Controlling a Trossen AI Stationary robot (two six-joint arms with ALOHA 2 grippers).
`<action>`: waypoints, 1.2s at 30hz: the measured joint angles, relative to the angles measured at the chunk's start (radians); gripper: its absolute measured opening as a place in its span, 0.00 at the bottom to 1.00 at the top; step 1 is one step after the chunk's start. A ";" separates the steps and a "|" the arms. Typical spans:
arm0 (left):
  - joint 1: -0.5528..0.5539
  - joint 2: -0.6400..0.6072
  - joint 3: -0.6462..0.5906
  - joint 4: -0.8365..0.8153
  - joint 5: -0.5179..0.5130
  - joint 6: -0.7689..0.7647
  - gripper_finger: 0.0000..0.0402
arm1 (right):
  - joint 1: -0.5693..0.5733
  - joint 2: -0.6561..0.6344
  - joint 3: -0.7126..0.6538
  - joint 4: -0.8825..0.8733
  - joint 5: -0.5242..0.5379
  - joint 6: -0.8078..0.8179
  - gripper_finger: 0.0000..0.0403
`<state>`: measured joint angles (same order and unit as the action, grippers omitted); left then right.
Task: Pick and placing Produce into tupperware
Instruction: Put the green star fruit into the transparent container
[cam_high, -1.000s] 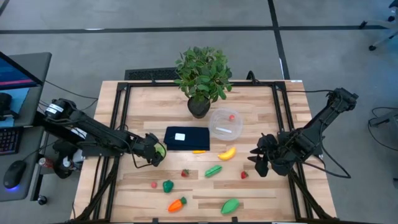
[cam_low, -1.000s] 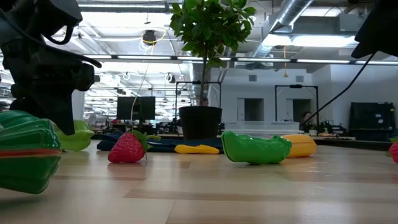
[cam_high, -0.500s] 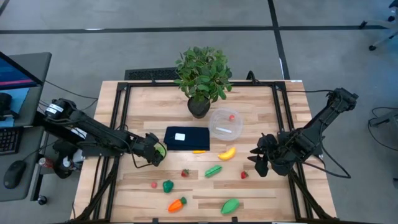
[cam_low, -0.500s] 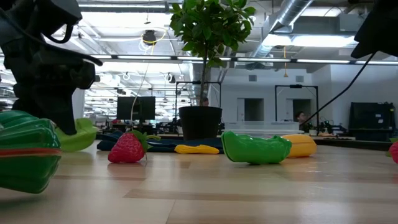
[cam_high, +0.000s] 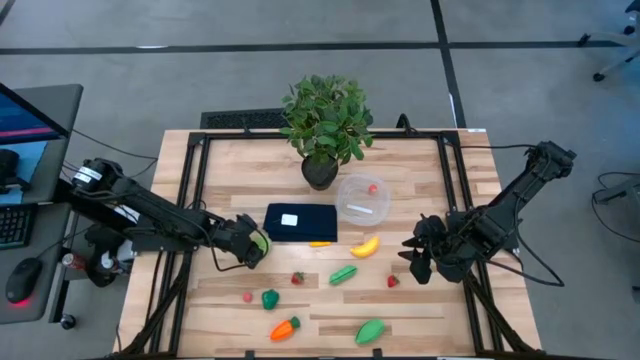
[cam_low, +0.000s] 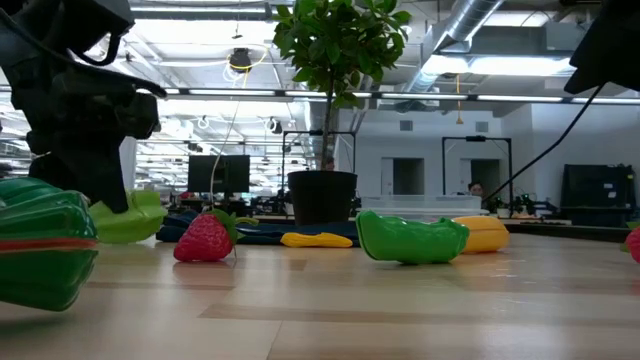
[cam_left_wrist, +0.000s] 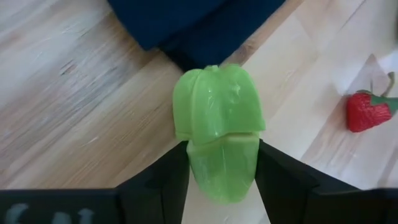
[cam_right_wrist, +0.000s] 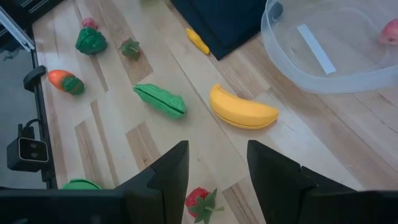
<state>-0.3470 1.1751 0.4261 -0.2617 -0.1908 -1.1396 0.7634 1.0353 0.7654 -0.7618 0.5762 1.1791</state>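
Observation:
My left gripper (cam_high: 252, 246) is shut on a light green produce piece (cam_left_wrist: 217, 130) at the table's left, just beside the dark blue rectangle (cam_high: 300, 222). My right gripper (cam_right_wrist: 217, 186) hangs open above the table at the right, over a strawberry (cam_high: 393, 281), with nothing between its fingers. The clear round tupperware (cam_high: 345, 205) stands near the plant pot with one red berry (cam_high: 372, 187) inside. A banana (cam_high: 365, 246), a green pod (cam_high: 343, 274), a carrot (cam_high: 285, 327) and other pieces lie loose on the wood. My left gripper pinches the light green piece between its two fingers (cam_left_wrist: 168, 180), on the two sides of its narrower near end (cam_left_wrist: 221, 171). The fingers slant down from the table's left and lie along the piece. Its wider end points toward the blue rectangle; whether it is clear of the table I cannot tell.
A leafy potted plant (cam_high: 325, 120) stands at the far middle. A second strawberry (cam_high: 297, 278), a small red berry (cam_high: 248, 296), a dark green piece (cam_high: 270, 298), a green piece (cam_high: 370, 331) and a small yellow piece (cam_high: 320, 243) lie across the near half.
In the low view the light green piece at my left gripper has shifted a little sideways and its end stands slightly higher than before. My left arm has moved slightly; my right arm has kept its place.

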 joint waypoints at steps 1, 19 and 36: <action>0.000 0.000 0.004 0.003 0.000 0.011 0.39 | 0.000 0.000 0.000 0.000 0.000 0.000 0.38; 0.000 0.000 0.025 0.181 0.010 0.132 0.36 | 0.000 0.000 0.000 0.000 0.000 0.000 0.38; 0.095 0.000 0.027 0.538 -0.008 0.393 0.36 | 0.001 0.000 0.000 0.015 -0.004 0.000 0.38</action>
<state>-0.2515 1.1751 0.4526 0.2762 -0.1986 -0.7464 0.7646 1.0351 0.7654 -0.7471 0.5725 1.1791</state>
